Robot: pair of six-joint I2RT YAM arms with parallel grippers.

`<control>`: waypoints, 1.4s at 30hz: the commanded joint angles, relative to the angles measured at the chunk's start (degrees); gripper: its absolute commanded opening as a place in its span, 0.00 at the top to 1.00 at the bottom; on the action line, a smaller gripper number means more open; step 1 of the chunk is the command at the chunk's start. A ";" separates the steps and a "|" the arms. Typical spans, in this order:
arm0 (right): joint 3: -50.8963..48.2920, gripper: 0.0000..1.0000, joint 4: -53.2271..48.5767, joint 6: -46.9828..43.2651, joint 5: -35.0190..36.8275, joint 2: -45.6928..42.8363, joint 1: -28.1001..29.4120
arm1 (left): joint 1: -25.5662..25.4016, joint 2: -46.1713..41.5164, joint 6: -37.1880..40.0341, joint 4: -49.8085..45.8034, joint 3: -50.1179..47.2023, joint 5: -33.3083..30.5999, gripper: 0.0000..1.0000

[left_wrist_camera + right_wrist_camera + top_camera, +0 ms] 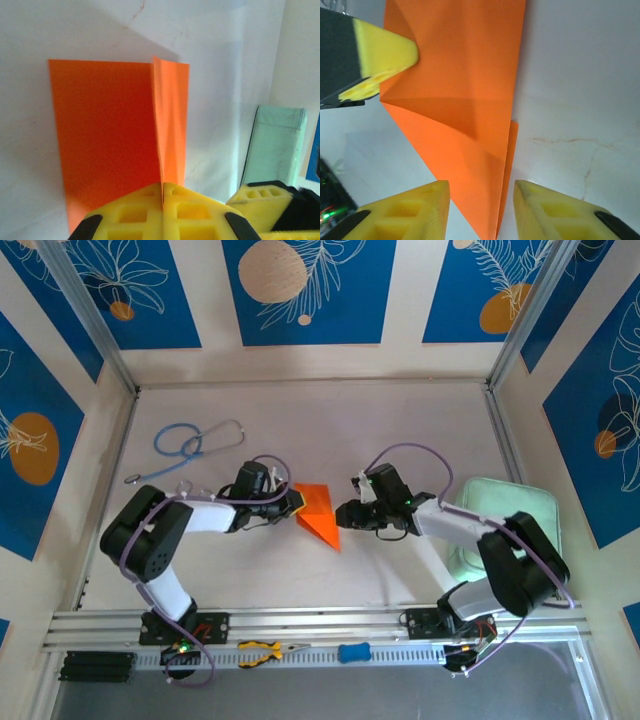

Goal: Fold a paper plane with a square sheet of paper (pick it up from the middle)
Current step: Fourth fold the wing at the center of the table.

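The bright orange sheet of paper [320, 514] lies mid-table, folded into a layered, pointed dart shape. My left gripper [295, 503] is shut on its left edge. In the left wrist view the yellow fingertips [162, 189] meet on a raised flap [172, 115], while the rest of the paper [105, 135] lies flat. My right gripper [344, 514] stands open at the paper's right side. In the right wrist view the narrow tip of the paper [465, 90] reaches between its spread fingers [480, 200]. The left finger [385, 55] is beside the tip.
A pale green pad [506, 522] sits at the right, under the right arm, also seen as the green pad [277, 145]. A blue-and-grey stethoscope [190, 445] lies at the back left. Yellow pliers [262, 650] and a blue piece [353, 651] rest on the front rail.
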 commanded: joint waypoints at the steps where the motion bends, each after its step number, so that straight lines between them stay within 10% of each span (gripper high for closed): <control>1: -2.18 0.56 0.31 -3.82 12.59 -5.16 3.13 | -0.28 -3.59 -1.34 -1.48 -1.18 -4.83 0.97; 12: -11.32 0.50 27.18 -31.36 35.23 -3.37 24.57 | -2.56 -6.03 -2.23 -5.85 -0.26 -9.21 0.94; 23: -9.33 0.52 32.20 -39.34 38.14 6.46 26.29 | -3.23 -2.07 -1.57 -3.23 2.93 -3.23 0.80; 42: -8.72 0.74 32.09 -35.40 41.61 10.10 26.01 | -3.21 -2.78 -0.95 -5.02 3.64 -3.52 0.88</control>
